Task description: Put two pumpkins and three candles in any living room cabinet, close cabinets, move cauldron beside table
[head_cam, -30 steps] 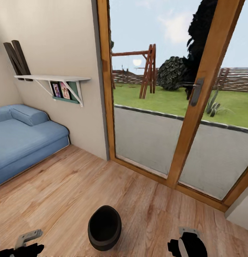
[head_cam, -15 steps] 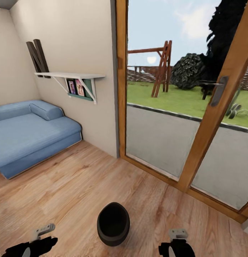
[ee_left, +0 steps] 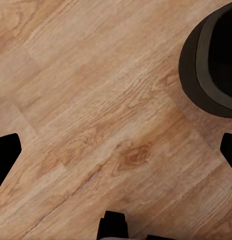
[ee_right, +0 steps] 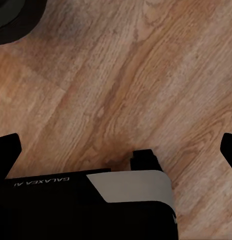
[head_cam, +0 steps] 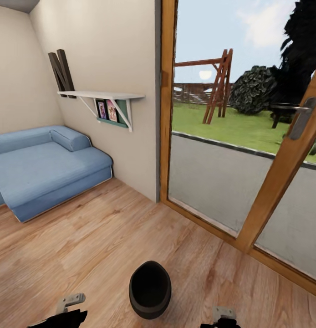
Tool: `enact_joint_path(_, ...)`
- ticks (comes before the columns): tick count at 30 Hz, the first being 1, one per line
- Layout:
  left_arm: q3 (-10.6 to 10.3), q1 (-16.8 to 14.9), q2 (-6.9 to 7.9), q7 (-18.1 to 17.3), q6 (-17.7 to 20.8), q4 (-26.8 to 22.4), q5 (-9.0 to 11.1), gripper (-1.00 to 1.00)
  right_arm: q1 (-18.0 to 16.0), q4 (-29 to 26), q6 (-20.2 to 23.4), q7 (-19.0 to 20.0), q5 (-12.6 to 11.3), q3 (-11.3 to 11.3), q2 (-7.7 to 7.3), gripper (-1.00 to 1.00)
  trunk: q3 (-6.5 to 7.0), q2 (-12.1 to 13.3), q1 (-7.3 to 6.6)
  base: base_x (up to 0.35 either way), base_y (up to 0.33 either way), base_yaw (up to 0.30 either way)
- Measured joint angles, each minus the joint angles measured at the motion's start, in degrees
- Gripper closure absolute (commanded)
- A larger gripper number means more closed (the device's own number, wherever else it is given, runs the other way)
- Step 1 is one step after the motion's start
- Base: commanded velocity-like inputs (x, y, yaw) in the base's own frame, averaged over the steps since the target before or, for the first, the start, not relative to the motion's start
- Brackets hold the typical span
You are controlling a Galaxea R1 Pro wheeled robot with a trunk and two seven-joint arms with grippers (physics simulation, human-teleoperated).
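1. The round black cauldron point(head_cam: 150, 289) stands upright on the wooden plank floor point(head_cam: 85, 255), between my arms; I see no table near it, so I judge that step undone.
2. Left gripper point(ee_left: 116, 150) and right gripper point(ee_right: 116, 145) are spread wide, carrying nothing.
3. Beyond: blue fabric sofa point(head_cam: 44, 168), glass patio door point(head_cam: 249, 173). I see no pumpkins, candles or cabinet.

- The head view looks forward and down from above, over the wooden floor point(head_cam: 85, 255) toward a blue sofa point(head_cam: 44, 171), a wall shelf point(head_cam: 101, 95) and a glazed door point(head_cam: 249, 150).
- The left wrist view faces straight down, close to the floor, with the dark cauldron point(ee_left: 213, 62) at its edge.
- The right wrist view also points down at close range, catching the cauldron's rim in one corner.
- All three views share the cauldron and surrounding boards.
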Motion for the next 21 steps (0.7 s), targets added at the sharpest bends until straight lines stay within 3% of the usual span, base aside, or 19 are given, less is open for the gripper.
enact_joint_path(14, -1.1, 0.0, -0.02, 0.0, -0.3, 0.1, -0.1, -1.00, 0.0, 3.5, -8.7, 0.1, -1.1, 0.1, -0.08, -1.00, 0.00, 0.0, 0.00, 0.024, -0.167, 0.000)
enact_joint_path(21, -1.4, 0.0, -0.05, 0.0, -0.3, 0.2, -0.1, -1.00, 0.0, 3.5, -12.4, 0.0, -1.0, 0.1, -0.08, -1.00, 0.00, 0.0, 0.00, 0.010, -0.033, 0.000)
